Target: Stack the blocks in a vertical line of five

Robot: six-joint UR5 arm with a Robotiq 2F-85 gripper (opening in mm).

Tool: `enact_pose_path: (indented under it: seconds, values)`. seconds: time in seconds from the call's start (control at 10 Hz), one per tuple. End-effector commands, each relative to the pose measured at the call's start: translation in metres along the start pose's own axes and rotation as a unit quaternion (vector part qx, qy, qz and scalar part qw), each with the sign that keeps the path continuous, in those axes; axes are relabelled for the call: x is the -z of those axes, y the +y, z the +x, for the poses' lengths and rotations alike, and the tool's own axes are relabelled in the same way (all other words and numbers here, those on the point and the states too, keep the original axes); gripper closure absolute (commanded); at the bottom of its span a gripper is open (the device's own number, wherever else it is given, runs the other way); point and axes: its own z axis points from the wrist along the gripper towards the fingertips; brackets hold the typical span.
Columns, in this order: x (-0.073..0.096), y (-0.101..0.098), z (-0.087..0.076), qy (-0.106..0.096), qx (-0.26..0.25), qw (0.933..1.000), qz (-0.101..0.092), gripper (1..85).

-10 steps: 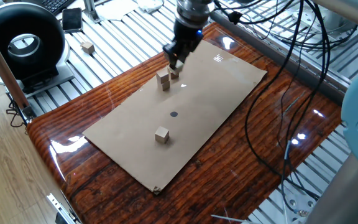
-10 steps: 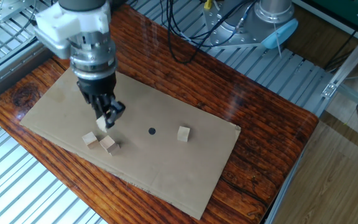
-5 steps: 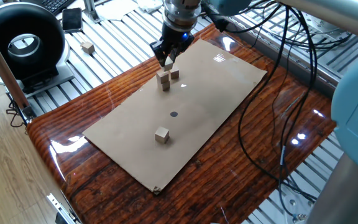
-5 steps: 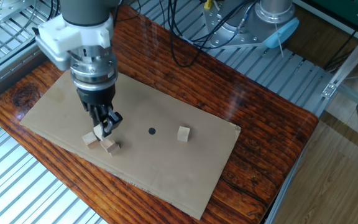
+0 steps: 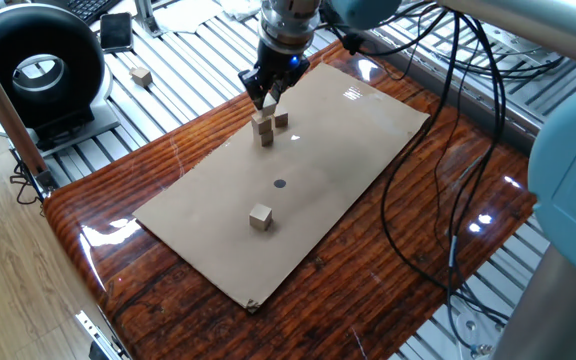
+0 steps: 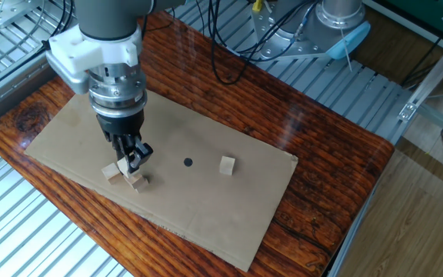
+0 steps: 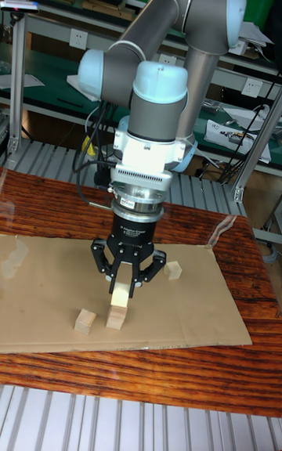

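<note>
My gripper (image 5: 267,99) (image 6: 130,159) (image 7: 120,295) points straight down over the far end of the cardboard mat (image 5: 348,170), shut on one tan block (image 7: 119,297). Directly beneath the held cube sits a second block (image 5: 264,133) (image 6: 136,181) (image 7: 115,319); whether the two touch is unclear. A third block (image 5: 281,119) (image 6: 111,171) (image 7: 84,321) lies just beside that one. Another block (image 5: 259,217) (image 6: 227,165) (image 7: 174,269) stands alone past the black dot (image 5: 279,183). One more tan cube (image 5: 142,75) rests off the mat on the metal slats.
The mat lies on a glossy wooden tabletop (image 5: 148,280). A black round device (image 5: 38,70) stands at the left, beyond the table's edge. Black cables (image 5: 448,150) hang over the right side of the table.
The gripper has carried its block sideways from beside the pair of blocks to right over one of them and come down a little. The other blocks have stayed put.
</note>
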Motion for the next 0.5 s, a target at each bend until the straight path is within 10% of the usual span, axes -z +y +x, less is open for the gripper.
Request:
enact_pose_path:
  seconds: [0.0,0.4]
  values:
    - [-0.0014,0.005,0.0005,0.004,0.01,0.9999,-0.006,84.7]
    - [-0.0047,0.0048,0.0,0.005,0.014,0.9999,-0.006,84.7]
